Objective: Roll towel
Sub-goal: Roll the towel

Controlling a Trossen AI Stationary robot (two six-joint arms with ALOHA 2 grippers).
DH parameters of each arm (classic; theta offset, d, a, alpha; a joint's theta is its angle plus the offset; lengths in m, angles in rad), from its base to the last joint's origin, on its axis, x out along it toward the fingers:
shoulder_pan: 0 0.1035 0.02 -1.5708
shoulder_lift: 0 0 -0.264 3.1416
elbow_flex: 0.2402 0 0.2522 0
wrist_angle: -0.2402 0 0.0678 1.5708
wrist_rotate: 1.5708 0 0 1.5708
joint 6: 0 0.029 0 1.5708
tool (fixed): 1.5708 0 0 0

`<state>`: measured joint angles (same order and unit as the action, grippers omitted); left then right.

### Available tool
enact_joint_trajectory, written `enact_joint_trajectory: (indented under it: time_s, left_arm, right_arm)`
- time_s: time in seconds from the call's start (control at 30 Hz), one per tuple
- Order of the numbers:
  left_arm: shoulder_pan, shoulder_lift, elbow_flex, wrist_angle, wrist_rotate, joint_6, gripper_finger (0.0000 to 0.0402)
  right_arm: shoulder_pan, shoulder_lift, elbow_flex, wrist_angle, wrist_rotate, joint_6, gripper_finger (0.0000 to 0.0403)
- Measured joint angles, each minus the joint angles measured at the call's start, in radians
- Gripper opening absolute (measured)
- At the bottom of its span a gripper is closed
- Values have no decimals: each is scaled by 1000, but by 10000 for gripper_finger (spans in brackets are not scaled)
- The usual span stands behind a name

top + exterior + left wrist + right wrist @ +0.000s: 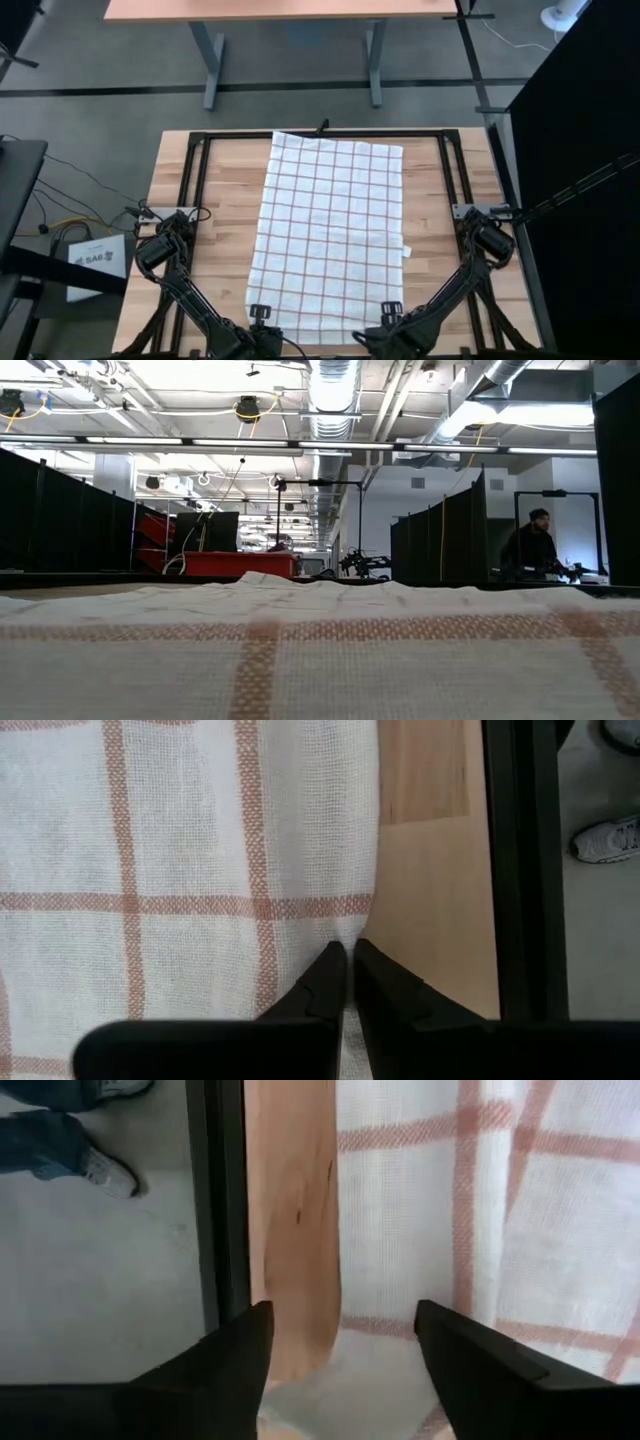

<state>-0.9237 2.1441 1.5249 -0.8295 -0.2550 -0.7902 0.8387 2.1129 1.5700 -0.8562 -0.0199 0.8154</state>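
The towel (328, 235), white with a reddish-brown grid, lies spread flat on the wooden table (215, 200), its long side running from near to far. A small white tag (405, 252) sticks out of its right edge. My left gripper (260, 315) is shut at the towel's near left corner (350, 935). My right gripper (392, 312) is open over the near right corner (375, 1345), one finger beyond the towel's near edge over bare wood and one over the cloth. In the low view the towel (320, 650) fills the foreground. My left gripper pinches the towel's near edge (352, 942), close to the near left corner, between its two fingers. White cloth shows in the narrow gap between the fingers. The fingers come from the table's near side, slanting down. The towel lies flat on the table.
Black frame rails (300, 135) run around the table's edges and beside both corners (520, 870), (225, 1200). A person's shoes (105, 1170) stand on the floor off the near edge. A person (530, 550) shows far off in the room. A desk (290, 10) stands beyond the far edge.
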Motion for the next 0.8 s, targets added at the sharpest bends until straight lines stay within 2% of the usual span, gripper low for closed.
enact_joint_trajectory:
  time_s: [0.2,0.4,0.8]
  left_arm:
    - [4,0,0,0,5,0,11]
    - [3,0,0,0,5,-2,11]
    - [3,0,0,0,3,-12,10]
  right_arm:
    - [15,0,-62,38,32,74,242]
    - [29,-6,-124,91,44,129,225]
    - [33,-4,-133,102,42,130,125]
